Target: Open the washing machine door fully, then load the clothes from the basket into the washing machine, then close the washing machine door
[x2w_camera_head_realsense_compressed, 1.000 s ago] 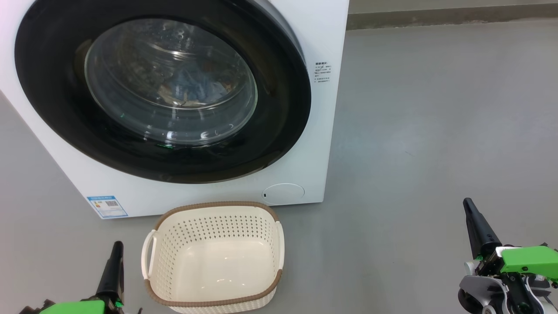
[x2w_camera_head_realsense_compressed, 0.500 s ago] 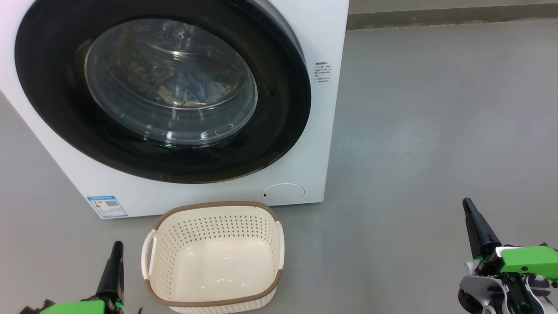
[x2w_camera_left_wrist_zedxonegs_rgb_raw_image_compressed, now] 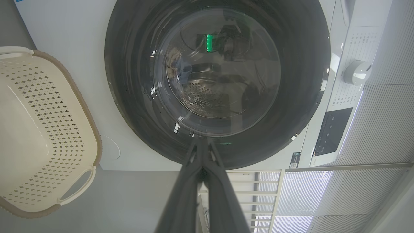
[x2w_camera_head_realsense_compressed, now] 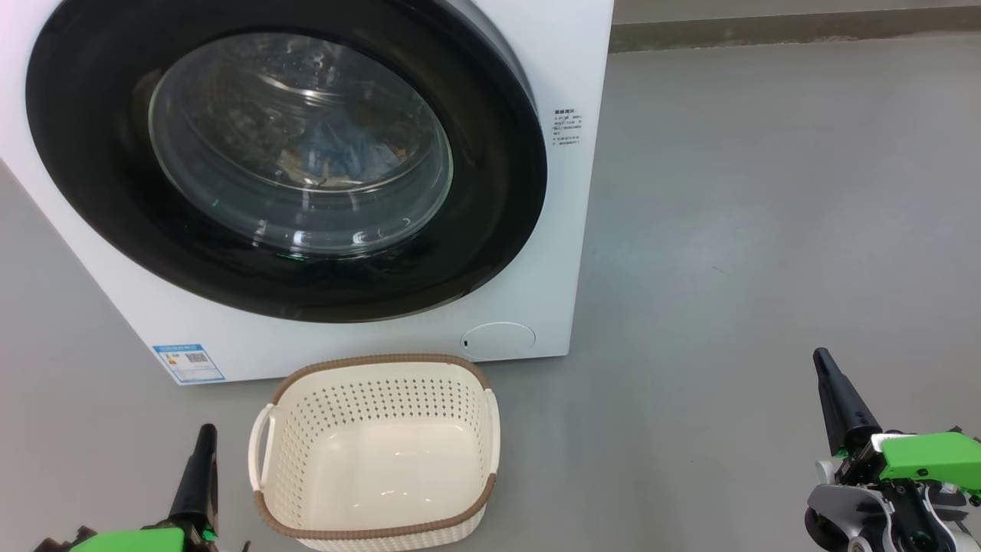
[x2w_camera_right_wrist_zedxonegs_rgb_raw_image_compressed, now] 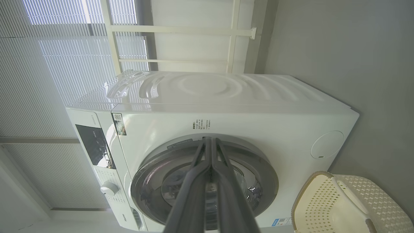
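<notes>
**Door shut, load inside: what you would handle, and what you can't see**

The clothes [x2w_camera_head_realsense_compressed: 337, 149] lie inside the washing machine [x2w_camera_head_realsense_compressed: 565, 222], a dim blue and brown bundle low in the drum behind the glass. The washing machine door [x2w_camera_head_realsense_compressed: 115, 199] sits flat against the machine's front. The basket [x2w_camera_head_realsense_compressed: 383, 358] stands on the floor just in front of the machine, below the door, with no cloth in it. By these signs, you can judge the task done.

Your left tool [x2w_camera_left_wrist_zedxonegs_rgb_raw_image_compressed: 201, 142] and right tool [x2w_camera_right_wrist_zedxonegs_rgb_raw_image_compressed: 209, 142] hang in front of the machine, well apart from it. Each has its fingers pressed together and grasps nothing.

If you must reopen the door, expect a stiff, hinged part with a glossy rim that likely slips. Take it at the rim's edge, not the glass. The clothes would be light and limp, so pinch a fold. The basket looks light enough to slide when nudged.

Glare on the glass blurs the bundle, and you cannot pick out the cream piece. The latch is hidden, so you cannot confirm the door has caught. The head view cuts off the door's top.
</notes>
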You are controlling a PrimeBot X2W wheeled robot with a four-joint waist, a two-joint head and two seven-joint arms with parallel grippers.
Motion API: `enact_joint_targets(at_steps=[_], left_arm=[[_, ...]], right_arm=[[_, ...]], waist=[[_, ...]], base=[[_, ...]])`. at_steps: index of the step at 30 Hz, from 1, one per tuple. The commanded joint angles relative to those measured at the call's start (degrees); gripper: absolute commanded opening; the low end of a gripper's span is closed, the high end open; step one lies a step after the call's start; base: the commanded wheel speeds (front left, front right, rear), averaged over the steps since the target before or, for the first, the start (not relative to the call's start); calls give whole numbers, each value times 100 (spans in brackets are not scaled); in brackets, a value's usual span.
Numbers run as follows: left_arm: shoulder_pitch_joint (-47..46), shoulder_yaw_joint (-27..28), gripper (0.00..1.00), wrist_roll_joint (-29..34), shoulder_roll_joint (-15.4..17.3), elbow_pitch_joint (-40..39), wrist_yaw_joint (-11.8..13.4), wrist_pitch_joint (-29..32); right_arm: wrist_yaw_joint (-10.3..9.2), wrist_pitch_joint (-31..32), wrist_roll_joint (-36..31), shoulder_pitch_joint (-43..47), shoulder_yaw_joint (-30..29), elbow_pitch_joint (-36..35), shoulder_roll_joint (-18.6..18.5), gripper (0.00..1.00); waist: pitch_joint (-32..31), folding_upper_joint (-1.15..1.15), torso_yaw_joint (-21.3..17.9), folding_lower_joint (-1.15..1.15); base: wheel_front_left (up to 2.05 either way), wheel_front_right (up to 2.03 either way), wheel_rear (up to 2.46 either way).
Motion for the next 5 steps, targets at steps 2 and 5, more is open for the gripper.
enact_joint_targets(at_steps=[2,5], left_arm=[[-184,181,0,-44,57,-178,-39,42],[-184,181,0,-44,57,-178,-40,42]], right_arm=[[10,22,-4,-36,106,-178,-35,0],[10,22,-4,-36,105,-178,-35,0]], waist=[[0,0,0,0],[0,0,0,0]], base=[[0,0,0],[0,0,0]])
